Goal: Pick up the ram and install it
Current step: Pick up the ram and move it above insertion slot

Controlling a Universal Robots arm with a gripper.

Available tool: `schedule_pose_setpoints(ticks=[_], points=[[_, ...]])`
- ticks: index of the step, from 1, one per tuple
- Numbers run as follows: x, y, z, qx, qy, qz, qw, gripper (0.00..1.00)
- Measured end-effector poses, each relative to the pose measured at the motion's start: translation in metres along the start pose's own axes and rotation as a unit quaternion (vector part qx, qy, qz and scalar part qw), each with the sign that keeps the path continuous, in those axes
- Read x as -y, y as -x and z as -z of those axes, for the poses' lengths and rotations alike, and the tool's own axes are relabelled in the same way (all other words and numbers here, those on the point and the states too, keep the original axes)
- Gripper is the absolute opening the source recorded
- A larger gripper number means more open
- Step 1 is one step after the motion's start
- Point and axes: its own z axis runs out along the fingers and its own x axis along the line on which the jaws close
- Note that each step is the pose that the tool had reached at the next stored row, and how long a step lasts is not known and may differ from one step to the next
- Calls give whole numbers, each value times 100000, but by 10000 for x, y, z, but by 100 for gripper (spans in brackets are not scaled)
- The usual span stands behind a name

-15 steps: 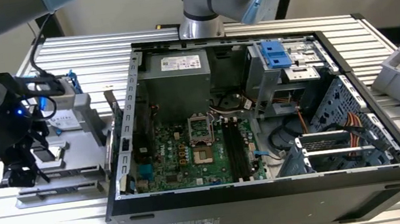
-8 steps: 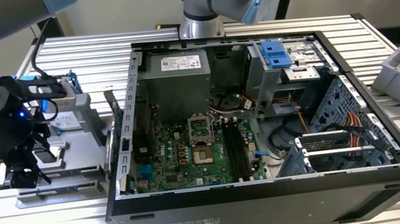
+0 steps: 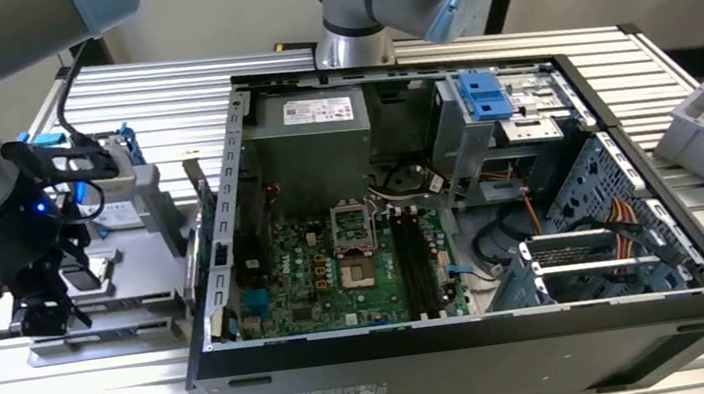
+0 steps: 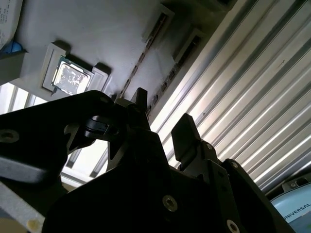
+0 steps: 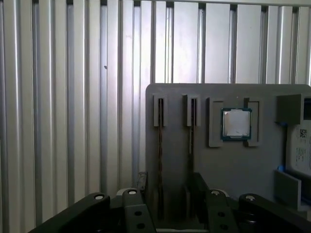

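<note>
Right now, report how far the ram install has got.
Done: nothing visible. The motherboard's long black memory slots inside the open black computer case look empty.
In hand: the black end effector is open and holds nothing, poised over the flat grey parts holder, at its two narrow slots.
Left: the whole pick and install.

The pincer (image 3: pixel 37 318) hangs over the grey parts tray (image 3: pixel 127 335) beside the open computer case (image 3: pixel 480 363).

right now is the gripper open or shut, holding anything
gripper: open, holding nothing
</note>
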Motion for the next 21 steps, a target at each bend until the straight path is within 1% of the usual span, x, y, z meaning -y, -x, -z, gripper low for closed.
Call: schedule_pose_setpoints(ticks=[21], points=[[3,-8,-174,18,6,6,100000,100]])
